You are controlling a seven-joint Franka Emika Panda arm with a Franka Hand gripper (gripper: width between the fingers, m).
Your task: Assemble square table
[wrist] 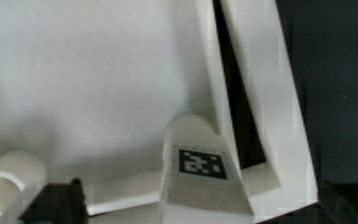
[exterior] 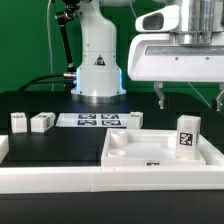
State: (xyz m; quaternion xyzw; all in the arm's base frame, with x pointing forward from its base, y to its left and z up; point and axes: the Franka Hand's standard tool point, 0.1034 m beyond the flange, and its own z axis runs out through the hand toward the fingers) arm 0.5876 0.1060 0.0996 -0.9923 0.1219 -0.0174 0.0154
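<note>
A: Exterior view: the tool (exterior: pixel 190 100) is hanging released, jaws wide, above the square top (exterior: pixel 150 152). One leg block (exterior: pixel 188 137) is standing upright on it.
B: On the bench (exterior: pixel 60 140), other leg blocks (exterior: pixel 42 122) are lying beside the marker board (exterior: pixel 95 120).
A: Wrist view is showing that block's tag close, beside the rim (wrist: pixel 247 90).

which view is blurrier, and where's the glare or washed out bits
wrist view: softer overall, the square table top washes out to near flat white, though the leg has a readable tag; exterior view: sharper across the table, the close-up gripper looks slightly soft, and a blue glow rims the robot base.
</note>
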